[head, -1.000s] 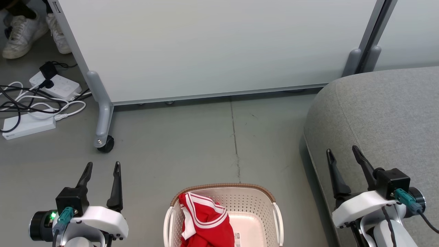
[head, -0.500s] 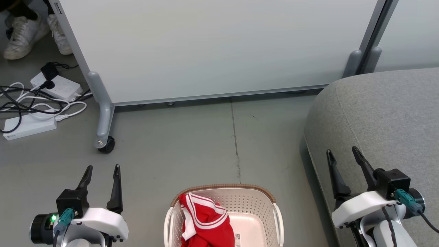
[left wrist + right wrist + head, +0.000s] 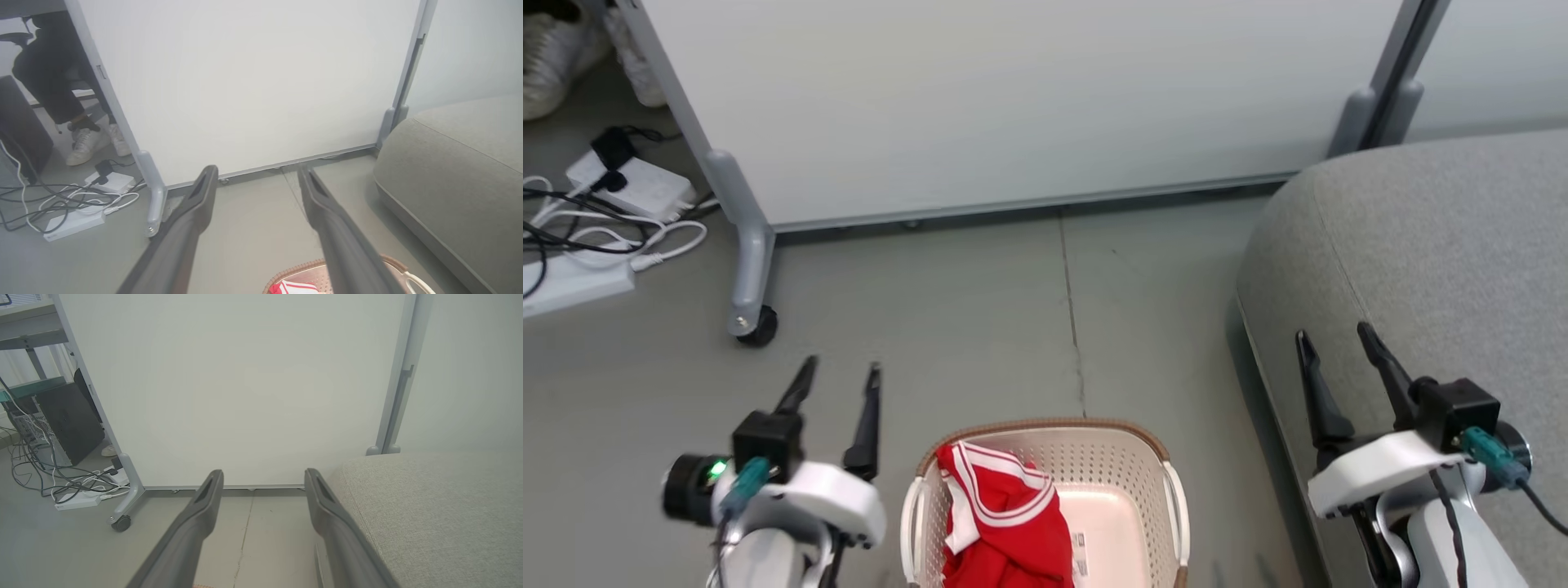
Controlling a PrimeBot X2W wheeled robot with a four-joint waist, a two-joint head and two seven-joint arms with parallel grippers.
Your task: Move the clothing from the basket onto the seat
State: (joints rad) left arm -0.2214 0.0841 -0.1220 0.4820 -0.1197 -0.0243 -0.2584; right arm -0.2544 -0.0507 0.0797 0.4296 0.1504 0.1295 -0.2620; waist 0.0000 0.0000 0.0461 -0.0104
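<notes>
Both your tools stand released and hold nothing. The left tool [image 3: 841,365] is over the floor [image 3: 980,327], just left of the basket [image 3: 1045,425]; the right tool [image 3: 1333,332] is above the seat's [image 3: 1437,245] near left edge. One basket sits between them and holds the clothing [image 3: 1005,523], a single red, white-striped heap; you cannot count separate garments. One partition panel [image 3: 1013,106] stands at the far side.

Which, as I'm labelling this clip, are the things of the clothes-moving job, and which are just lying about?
Job in hand: red clothing, lying in the basket; grey seat; left gripper and right gripper, both open and empty.

Lying about: wheeled partition panel; power strips; cables; a person's white shoes; computer tower.
</notes>
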